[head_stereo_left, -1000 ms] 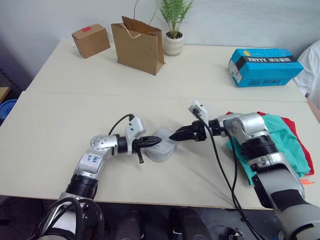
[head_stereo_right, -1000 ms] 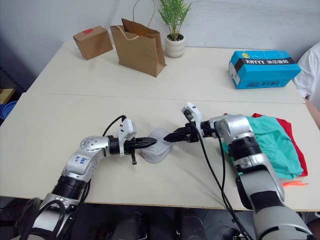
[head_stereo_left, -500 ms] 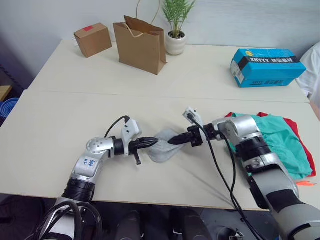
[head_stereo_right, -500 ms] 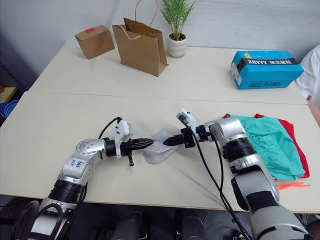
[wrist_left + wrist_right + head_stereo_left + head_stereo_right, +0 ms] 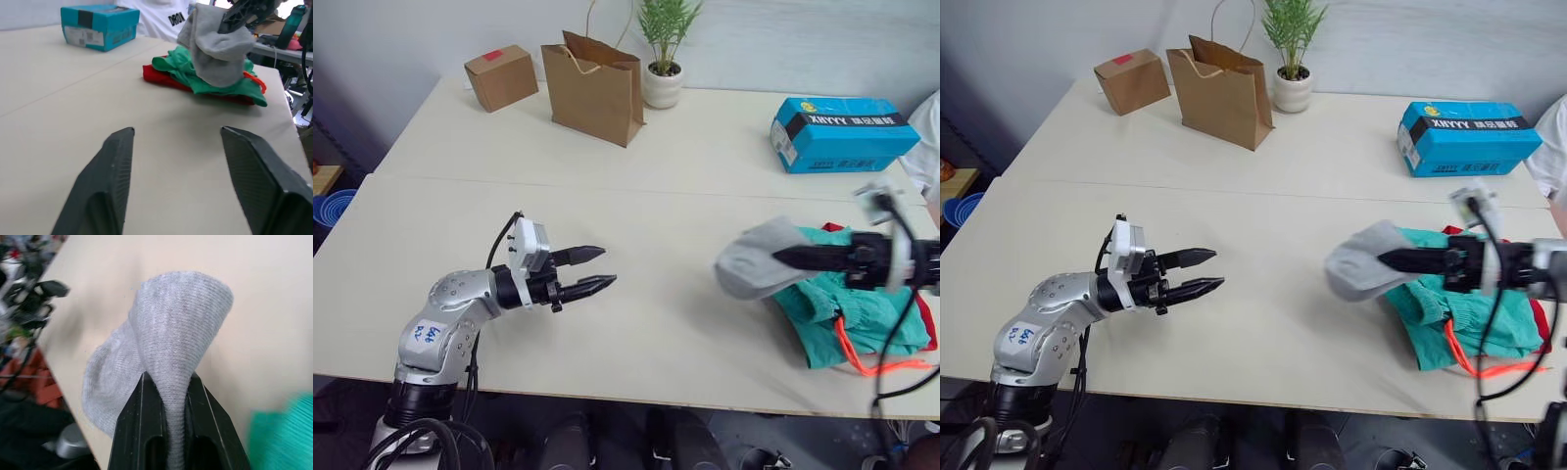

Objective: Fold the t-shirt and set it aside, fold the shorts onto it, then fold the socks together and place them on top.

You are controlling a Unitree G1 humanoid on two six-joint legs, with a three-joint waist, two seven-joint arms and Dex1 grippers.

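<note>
While left hand (image 5: 597, 269) gapes wide, socks (image 5: 166, 362) pinched in right hand (image 5: 166, 382).

the right gripper (image 5: 781, 257) pinches the grey socks (image 5: 750, 265) in the air beside the teal shorts (image 5: 834, 305), which lie on the red t-shirt (image 5: 923, 318). the left gripper (image 5: 596, 269) hangs above the table (image 5: 656, 333) with its fingers spread, holding nothing.
</note>
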